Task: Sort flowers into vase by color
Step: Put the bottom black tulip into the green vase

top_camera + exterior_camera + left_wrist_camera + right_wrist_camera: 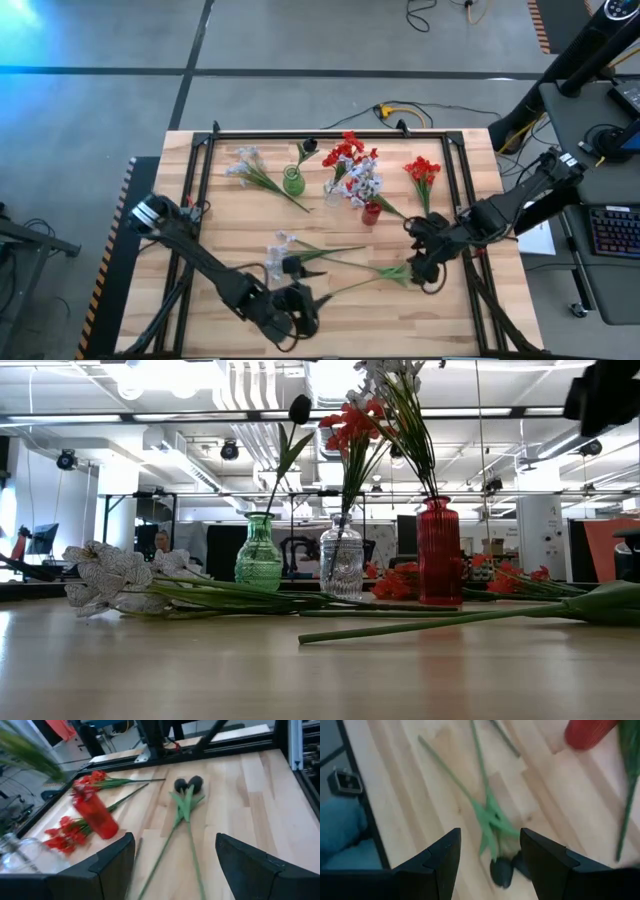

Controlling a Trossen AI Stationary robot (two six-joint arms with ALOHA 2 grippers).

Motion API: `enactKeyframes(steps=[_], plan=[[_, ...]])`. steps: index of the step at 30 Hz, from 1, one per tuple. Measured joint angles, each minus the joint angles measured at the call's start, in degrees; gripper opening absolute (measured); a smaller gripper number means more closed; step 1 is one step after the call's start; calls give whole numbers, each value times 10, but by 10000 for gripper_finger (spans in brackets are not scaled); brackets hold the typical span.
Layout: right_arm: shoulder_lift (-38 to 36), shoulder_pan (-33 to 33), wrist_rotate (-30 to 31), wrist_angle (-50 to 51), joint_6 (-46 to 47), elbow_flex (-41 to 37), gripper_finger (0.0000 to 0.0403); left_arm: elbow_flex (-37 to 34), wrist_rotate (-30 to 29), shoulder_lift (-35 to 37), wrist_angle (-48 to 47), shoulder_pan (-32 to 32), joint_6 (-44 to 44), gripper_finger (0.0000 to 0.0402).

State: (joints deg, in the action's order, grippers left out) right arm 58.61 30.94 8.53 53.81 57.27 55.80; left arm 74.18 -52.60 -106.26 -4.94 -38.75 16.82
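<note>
three vases (pixel 342 557), two dark-budded stems (pixel 186 800)

Three vases (pixel 293 181) blocking table's middle

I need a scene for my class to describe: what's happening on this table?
A two-armed robot is sorting artificial flowers into vases. The right gripper, fingers open, hovers over two dark-budded stems lying on the table. The left gripper is moving nearby, open and holding nothing. The green vase, clear vase and red vase already hold flowers.
</note>
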Motion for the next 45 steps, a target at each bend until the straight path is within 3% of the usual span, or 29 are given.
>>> enactKeyframes(steps=[13,20,32,45], plan=[[45,117,24,-6,82,-1,196,137,163,-172,5,77,16,251],[60,131,35,-6,78,-1,196,152,238,-226,14,121,59,228],[60,131,50,-5,58,-1,196,150,251,-249,22,141,68,218],[60,131,66,-6,61,-1,196,130,291,-249,15,153,61,118]])
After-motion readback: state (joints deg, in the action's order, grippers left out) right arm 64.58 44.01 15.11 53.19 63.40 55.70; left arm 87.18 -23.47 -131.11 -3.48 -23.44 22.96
